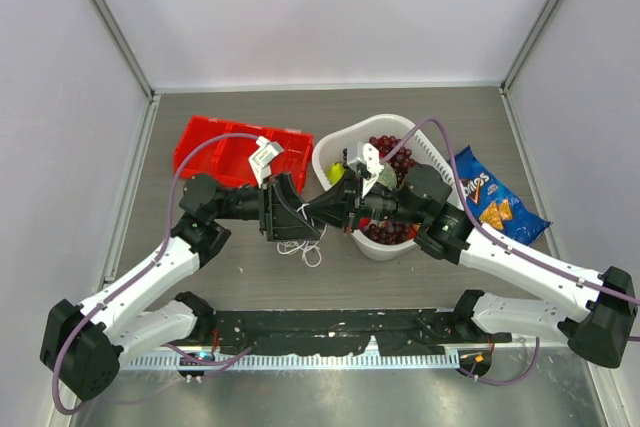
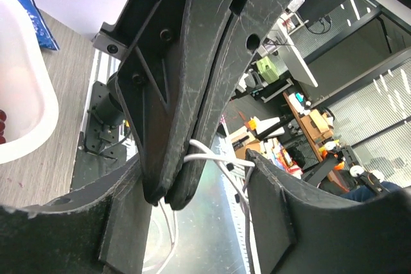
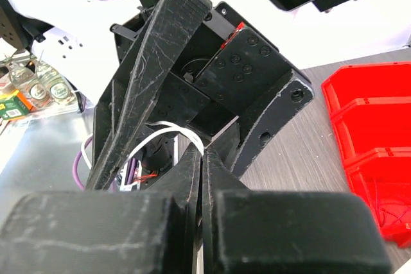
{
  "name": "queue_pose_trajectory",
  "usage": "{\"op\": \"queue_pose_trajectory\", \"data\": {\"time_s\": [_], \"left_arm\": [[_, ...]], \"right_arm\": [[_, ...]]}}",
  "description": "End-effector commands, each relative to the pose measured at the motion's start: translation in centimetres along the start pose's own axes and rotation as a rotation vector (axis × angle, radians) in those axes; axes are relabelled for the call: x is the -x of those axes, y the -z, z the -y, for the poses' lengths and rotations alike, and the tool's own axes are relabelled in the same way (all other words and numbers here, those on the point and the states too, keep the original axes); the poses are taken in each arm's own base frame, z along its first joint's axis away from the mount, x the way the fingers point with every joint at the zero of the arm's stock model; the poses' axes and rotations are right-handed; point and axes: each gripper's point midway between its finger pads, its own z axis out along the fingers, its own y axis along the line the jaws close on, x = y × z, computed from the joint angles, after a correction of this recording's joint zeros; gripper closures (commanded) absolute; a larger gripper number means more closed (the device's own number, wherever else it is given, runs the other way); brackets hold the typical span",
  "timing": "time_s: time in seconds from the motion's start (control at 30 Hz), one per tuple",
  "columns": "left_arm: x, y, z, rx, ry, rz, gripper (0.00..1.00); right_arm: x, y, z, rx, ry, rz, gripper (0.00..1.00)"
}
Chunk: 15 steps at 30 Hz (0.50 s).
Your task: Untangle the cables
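— Where are the cables [image 1: 304, 248]?

— Over the middle of the table [image 1: 400, 272], right under the spot where the two pincers meet. Thin white loops hang above the grey wood grain. They hang between the red bin [image 1: 215, 139] and the white tub [image 1: 328, 159], but nearer the arms' bases than either. I can't make out any other colour in them from here.

— And the right pincer [image 3: 202, 158]?

— Its fingers are pressed together, and a white cord [image 2: 209, 157] comes out from between them near the tips. So it is clamped on that cord. From the pinch the cord bends out in a small loop, and strands run down toward the table.

— The left pincer [image 1: 300, 209]?

— Its fingers stand apart. It faces the right one head-on, and the right one's closed fingers reach into the gap between them. One left finger is just beside the loop, but I cannot tell whether it touches the cord.

— What is on the table?

— The tub holds a heap of dark red round things [image 1: 385, 144], and the right arm reaches across it. A blue chip bag [image 1: 495, 199] lies flat just to the right of the tub. The red bin sits at the back left, behind the left arm, with dividers inside.
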Motion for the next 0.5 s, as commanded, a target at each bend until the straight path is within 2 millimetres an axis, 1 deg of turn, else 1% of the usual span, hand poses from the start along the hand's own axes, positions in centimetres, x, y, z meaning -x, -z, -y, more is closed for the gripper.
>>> {"op": "queue_pose_trajectory", "data": {"time_s": [0.0,0.1,0.23,0.27,0.37,0.4,0.47], "left_arm": [[0.2,0.1,1.3,-0.048,-0.065,0.019,0.42],[0.5,0.1,1.9,-0.075,-0.074,0.041,0.49],[0.9,0.0,2.1,-0.087,-0.072,0.067,0.62],[1.0,0.0,2.1,-0.086,-0.071,0.069,0.65],[1.3,0.0,2.0,-0.079,-0.071,0.090,0.80],[1.3,0.0,2.0,-0.076,-0.071,0.095,0.83],[1.4,0.0,1.8,-0.060,-0.076,0.100,0.98]], "right_arm": [[3.6,0.6,-0.2,-0.034,0.042,0.142,0.99],[3.9,1.0,-0.3,-0.038,0.051,0.162,0.99],[4.2,1.2,-0.2,-0.049,0.055,0.183,0.99],[4.0,1.2,-0.2,-0.052,0.049,0.182,0.99],[4.1,1.3,-0.2,-0.051,0.047,0.189,0.99],[4.1,1.3,-0.2,-0.052,0.046,0.191,0.99],[4.0,1.3,0.2,-0.070,0.038,0.192,0.99]]}}
